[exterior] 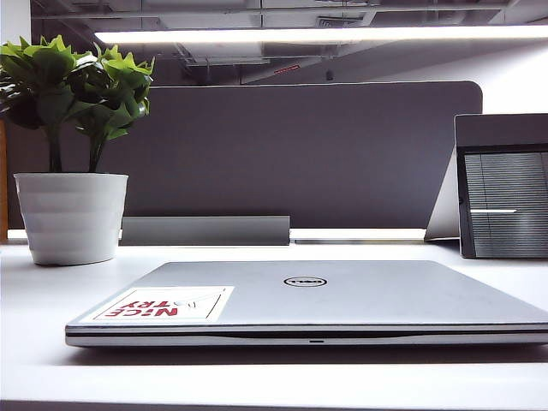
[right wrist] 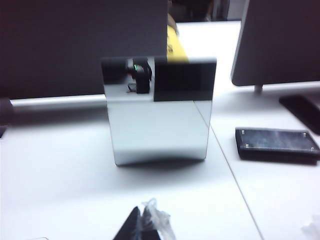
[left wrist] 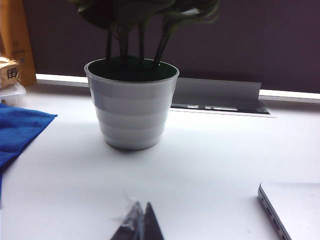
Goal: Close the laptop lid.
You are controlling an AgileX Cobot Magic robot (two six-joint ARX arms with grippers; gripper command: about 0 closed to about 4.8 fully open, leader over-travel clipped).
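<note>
The silver Dell laptop lid (exterior: 342,291) with its red-lettered sticker is lying flat and shut on the white desk (left wrist: 210,160), both hands off it – the left hand (left wrist: 138,225) near the white ribbed plant pot (left wrist: 131,107), the right hand (right wrist: 143,225) facing a mirrored upright panel (right wrist: 159,115), each with fingertips together and holding nothing – so any further downward press is risking only strain on the hinge.

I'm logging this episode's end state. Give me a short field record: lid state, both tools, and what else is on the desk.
laptop lid: closed flat on the base, silver outside up, sticker near its front left corner
left tool: shut, empty, low over the table, short of the white plant pot
right tool: shut, empty, facing the upright framed panel
also present: blue cloth
task status: looks done
</note>
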